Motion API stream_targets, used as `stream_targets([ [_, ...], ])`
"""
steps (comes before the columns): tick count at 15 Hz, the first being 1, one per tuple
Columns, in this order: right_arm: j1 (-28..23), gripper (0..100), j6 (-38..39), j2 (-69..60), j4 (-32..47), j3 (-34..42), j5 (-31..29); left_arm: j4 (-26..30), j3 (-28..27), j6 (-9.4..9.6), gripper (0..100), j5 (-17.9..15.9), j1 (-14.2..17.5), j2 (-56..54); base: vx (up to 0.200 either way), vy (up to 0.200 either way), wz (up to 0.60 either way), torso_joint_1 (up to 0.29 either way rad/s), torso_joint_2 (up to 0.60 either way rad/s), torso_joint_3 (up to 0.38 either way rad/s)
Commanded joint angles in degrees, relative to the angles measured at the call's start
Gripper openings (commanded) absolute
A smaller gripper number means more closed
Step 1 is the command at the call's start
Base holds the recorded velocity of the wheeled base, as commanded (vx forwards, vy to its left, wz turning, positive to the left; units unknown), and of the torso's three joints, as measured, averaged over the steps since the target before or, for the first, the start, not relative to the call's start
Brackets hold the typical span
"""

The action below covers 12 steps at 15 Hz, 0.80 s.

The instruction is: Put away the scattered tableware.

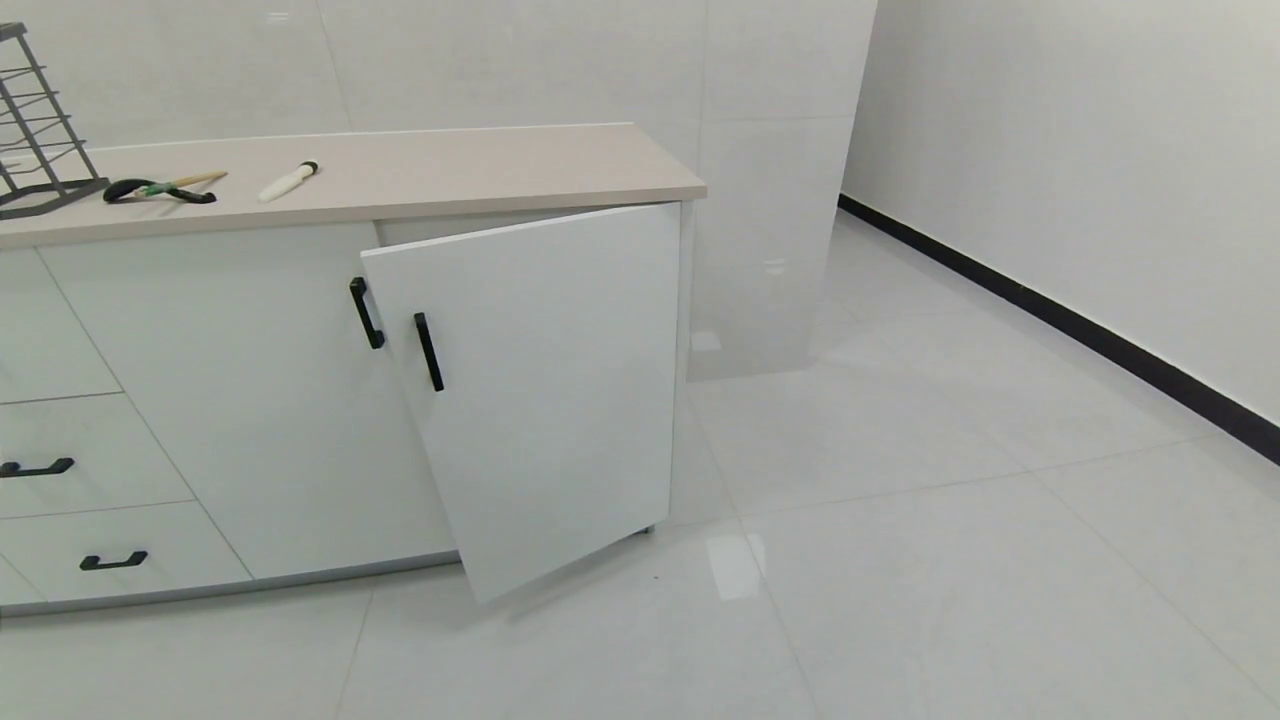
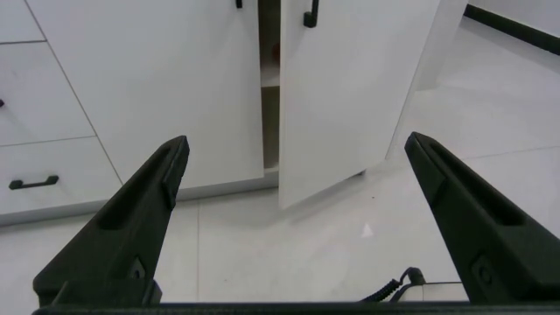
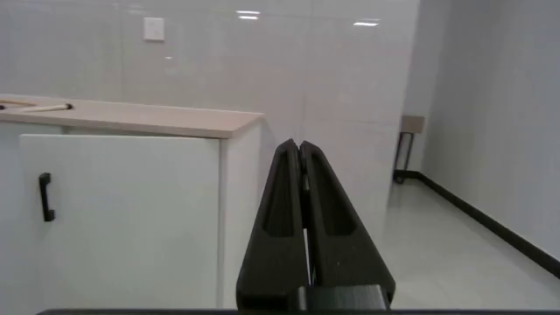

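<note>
My left gripper (image 2: pixel 297 142) is spread wide, empty, facing the ajar cabinet door (image 2: pixel 350 87). My right gripper (image 3: pixel 300 147) is fully closed, holding nothing. The black utensil (image 1: pixel 150 189) and the white-handled utensil (image 1: pixel 288 181) lie on the desk (image 1: pixel 450 165) near the wire rack (image 1: pixel 40 130).

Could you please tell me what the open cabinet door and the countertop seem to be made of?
Cabinet door: probably painted or laminated board, going by its smooth, plain white face with a soft sheen. Countertop: likely laminate or stone, since it looks matte, beige and uniform.

Cabinet door (image 1: pixel 540 390) ajar, swung out over the floor (image 1: pixel 950 520), narrow gap beside its handle edge
</note>
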Motion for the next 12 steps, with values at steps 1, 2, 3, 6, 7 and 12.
stream_targets([
  [1,-5.0,0,5.8,-32.8,28.7,0.7,3.9,0.0,0.0,0.02,100,0.0,0.0,0.0,0.000,0.000,0.00,0.000,0.00,0.000],
  [2,-3.9,0,7.0,-39.0,36.2,0.4,4.4,0.0,0.0,0.02,100,0.0,0.0,0.0,0.000,0.000,0.00,0.000,0.00,0.000],
  [3,-3.5,0,6.7,-44.4,42.2,0.5,4.8,0.0,0.0,0.02,100,0.0,0.0,0.0,0.000,0.000,0.00,0.000,0.00,0.000],
  [6,-3.7,0,6.8,-46.4,49.4,1.0,5.5,0.0,0.0,0.02,100,0.0,0.0,0.0,0.000,0.000,0.00,0.000,0.00,0.000],
  [7,-3.8,0,6.1,-46.4,54.9,1.0,5.2,0.0,0.0,0.37,100,0.1,0.0,0.0,0.000,0.000,0.00,0.000,0.00,0.000],
  [12,-3.8,0,-3.6,-46.3,72.5,0.9,-6.4,-0.1,0.0,0.37,100,0.6,0.0,0.0,0.160,0.160,0.00,0.003,0.00,0.001],
])
